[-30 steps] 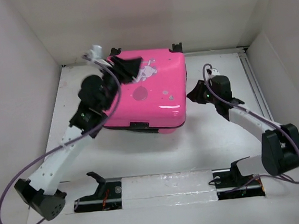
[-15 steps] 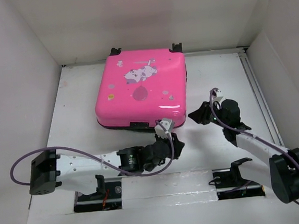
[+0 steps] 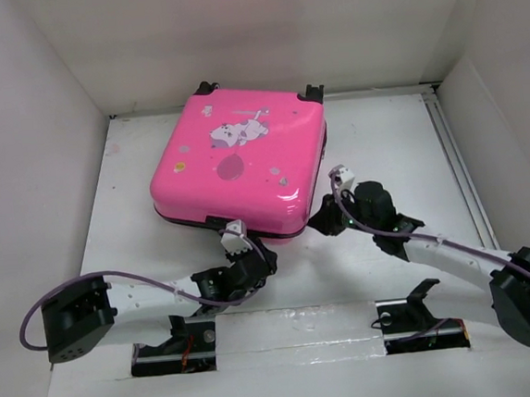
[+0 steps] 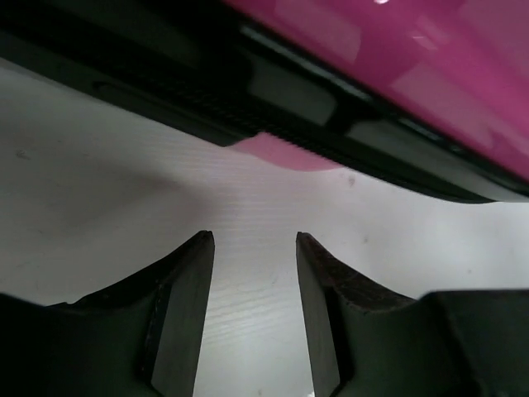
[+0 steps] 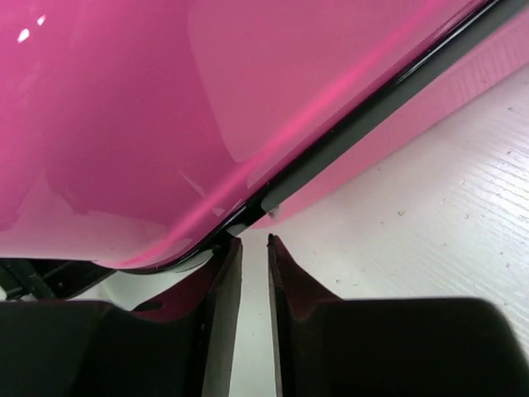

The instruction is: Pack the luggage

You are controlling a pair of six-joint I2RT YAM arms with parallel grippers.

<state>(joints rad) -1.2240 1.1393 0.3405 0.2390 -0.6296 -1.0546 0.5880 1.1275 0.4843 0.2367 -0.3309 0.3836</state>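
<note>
Top external, luggage (image 3: 239, 164), left gripper (image 4: 254, 248) near front edge, right gripper (image 5: 254, 241) at corner

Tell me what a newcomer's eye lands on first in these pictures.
The glossy hot-pink luggage dominates, lying closed at the back middle of the white table, a cartoon animal printed on its lid. Both arms reach in at its near edge: the left gripper with fingers open just short of the dark seam, the right gripper with fingers narrowly apart at the near right corner.
</note>
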